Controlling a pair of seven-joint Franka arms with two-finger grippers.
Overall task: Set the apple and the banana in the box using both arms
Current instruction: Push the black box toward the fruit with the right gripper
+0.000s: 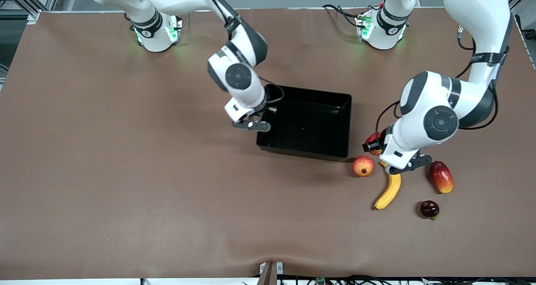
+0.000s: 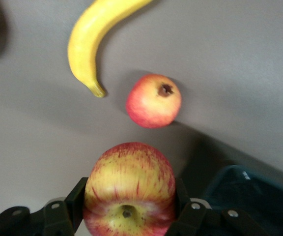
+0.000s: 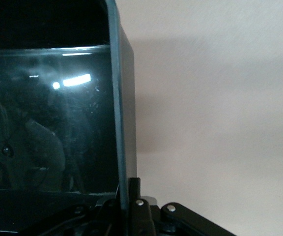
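Now, line by line:
Left gripper point(image 2: 129, 209): fingers closed against both sides of the apple point(image 2: 129, 189), holding it stem dimple toward the wrist camera; the pair is well up over the table just beside the box's wall at the left arm's end, and the apple is off the cloth.
Right gripper point(image 3: 127, 209): clamped on the box point(image 1: 307, 119) wall at the right arm's end, one finger inside the wall and one outside.
Box: on the brown table point(image 1: 125, 172), mid-table, nothing in it.
Banana point(image 1: 388, 191): lying on the table nearer the front camera than the left gripper, its upper tip under that gripper's fingers in the front view.
Round orange-red fruit point(image 1: 363, 166): beside the banana, close to the box's near corner.
Mango point(image 1: 441, 176): on the banana's side toward the left arm's end.
Dark round fruit point(image 1: 429, 209): nearer the front camera than the mango.
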